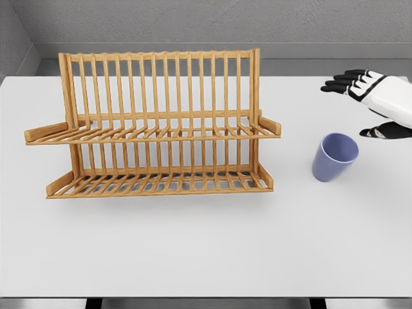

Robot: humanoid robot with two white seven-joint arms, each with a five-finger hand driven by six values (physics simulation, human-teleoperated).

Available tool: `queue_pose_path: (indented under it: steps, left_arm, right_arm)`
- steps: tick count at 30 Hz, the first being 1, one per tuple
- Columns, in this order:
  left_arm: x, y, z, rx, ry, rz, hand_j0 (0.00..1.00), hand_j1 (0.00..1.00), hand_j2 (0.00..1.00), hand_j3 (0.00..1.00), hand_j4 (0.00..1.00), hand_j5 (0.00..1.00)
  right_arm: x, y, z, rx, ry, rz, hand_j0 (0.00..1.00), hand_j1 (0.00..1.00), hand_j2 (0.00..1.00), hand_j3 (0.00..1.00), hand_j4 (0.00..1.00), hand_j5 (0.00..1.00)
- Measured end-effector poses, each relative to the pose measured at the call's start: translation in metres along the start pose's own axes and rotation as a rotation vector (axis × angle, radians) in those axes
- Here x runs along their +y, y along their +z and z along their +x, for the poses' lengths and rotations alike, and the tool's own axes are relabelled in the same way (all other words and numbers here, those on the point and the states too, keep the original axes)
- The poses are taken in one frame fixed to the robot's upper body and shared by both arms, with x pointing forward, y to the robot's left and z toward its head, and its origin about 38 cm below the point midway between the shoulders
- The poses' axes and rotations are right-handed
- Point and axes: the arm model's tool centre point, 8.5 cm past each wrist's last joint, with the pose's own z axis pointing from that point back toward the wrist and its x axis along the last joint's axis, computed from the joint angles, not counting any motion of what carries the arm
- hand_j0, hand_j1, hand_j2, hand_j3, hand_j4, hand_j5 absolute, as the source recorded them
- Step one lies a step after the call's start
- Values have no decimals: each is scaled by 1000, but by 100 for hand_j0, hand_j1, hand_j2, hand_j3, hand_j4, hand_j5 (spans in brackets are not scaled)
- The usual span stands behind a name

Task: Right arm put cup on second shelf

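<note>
Right hand [376, 103] hangs at far right edge, fingers spread, thumb apart, holding nothing; arm cut off by frame.

L to R: wooden rack [154, 125] w/ two slatted shelves sits left-centre on white table [193, 257]; both shelves bare. Blue cup [334, 156] stands upright right of rack, just below the hand, not touched.

Step, by my read: reach/pre-grasp. Next: lower hand, wrap cup's side, lift. Which shelf counts as "second" is unclear. Left arm not seen.

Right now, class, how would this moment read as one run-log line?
right hand: open, beside cup | cup: on table, ungrasped | rack: both shelves bare | left arm: out of view
</note>
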Motion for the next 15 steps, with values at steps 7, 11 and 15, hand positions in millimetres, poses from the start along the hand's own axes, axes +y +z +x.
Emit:
queue_pose_path:
  steps: [7, 11, 15]
  left_arm:
    - [0, 0, 0, 0, 0, 0, 100, 100, 100, 100, 100, 100]
    - [0, 0, 0, 0, 0, 0, 100, 100, 100, 100, 100, 100]
    - [0, 0, 0, 0, 0, 0, 100, 100, 100, 100, 100, 100]
  right_arm:
    - [-3, 11, -5, 25, 14, 32, 100, 100, 100, 100, 100, 100]
    - [-6, 20, -9, 41, 53, 173, 100, 100, 100, 100, 100, 100]
    - [7, 23, -8, 42, 54, 360, 100, 100, 100, 100, 100, 100]
